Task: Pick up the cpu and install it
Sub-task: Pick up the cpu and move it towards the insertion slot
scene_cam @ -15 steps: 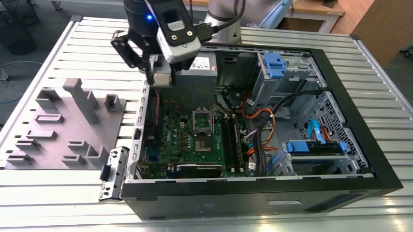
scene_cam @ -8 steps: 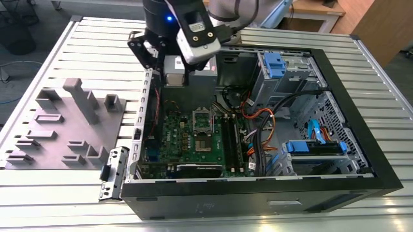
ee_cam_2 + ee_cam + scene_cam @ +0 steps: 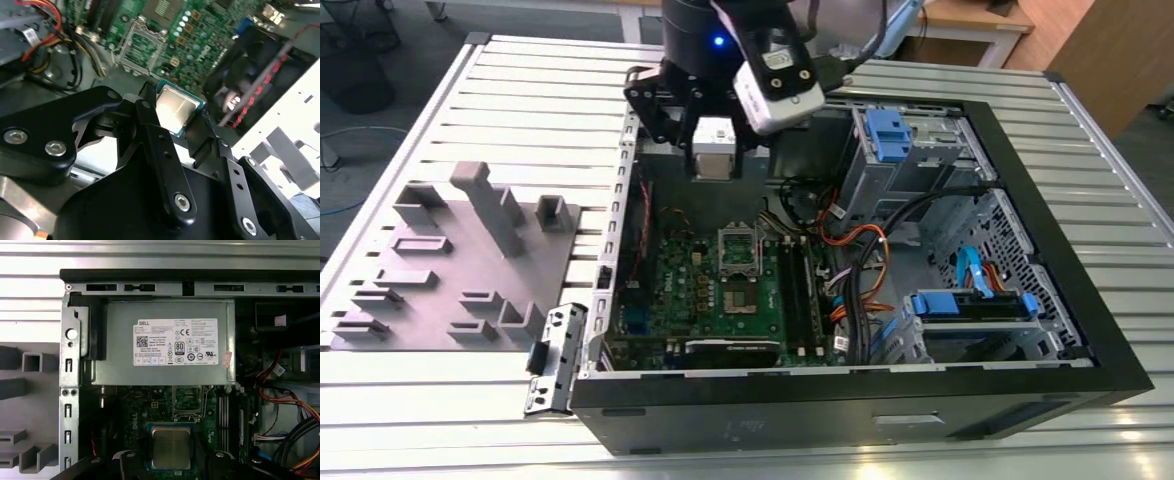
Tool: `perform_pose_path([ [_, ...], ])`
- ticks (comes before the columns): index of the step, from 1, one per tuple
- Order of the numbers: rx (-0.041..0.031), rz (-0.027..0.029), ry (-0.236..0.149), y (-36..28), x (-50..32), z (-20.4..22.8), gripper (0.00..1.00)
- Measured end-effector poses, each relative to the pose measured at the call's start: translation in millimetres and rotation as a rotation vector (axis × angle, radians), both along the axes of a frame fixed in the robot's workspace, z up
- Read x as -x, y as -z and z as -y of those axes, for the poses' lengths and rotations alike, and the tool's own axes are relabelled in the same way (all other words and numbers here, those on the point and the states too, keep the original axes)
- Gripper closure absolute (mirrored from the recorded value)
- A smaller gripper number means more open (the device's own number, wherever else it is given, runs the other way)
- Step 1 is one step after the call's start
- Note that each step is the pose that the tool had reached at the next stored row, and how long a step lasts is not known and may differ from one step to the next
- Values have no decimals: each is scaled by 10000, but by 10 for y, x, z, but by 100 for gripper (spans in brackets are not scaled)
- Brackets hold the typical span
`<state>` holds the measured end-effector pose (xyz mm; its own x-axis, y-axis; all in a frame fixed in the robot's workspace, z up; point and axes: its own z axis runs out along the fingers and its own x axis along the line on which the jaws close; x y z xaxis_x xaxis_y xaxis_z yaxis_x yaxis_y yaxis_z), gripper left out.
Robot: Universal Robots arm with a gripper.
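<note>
My gripper (image 3: 716,165) hangs over the back of the open computer case, shut on the cpu (image 3: 716,148), a small silvery square chip. In both wrist views the black fingers (image 3: 150,125) clamp the cpu (image 3: 174,110) (image 3: 171,447) by two opposite edges, metal top showing. The chip is in the air above the green motherboard (image 3: 707,300). The open metal socket frame (image 3: 738,248) (image 3: 187,400) (image 3: 145,47) lies on that board, a short way in front of the chip and below it.
A grey plastic tray (image 3: 454,260) with upright blocks sits at the exterior view's left of the case. Inside the case are a grey power supply (image 3: 170,340), orange and black cables (image 3: 861,250) and blue drive brackets (image 3: 974,300).
</note>
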<state>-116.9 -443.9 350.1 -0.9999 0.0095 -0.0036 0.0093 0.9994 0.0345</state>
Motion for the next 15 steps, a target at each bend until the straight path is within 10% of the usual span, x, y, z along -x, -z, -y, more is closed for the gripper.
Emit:
perform_pose_path([
  [10,-1,-1,3,1,-374,1,53],
  [15,0,15,3,29,-401,9,53],
])
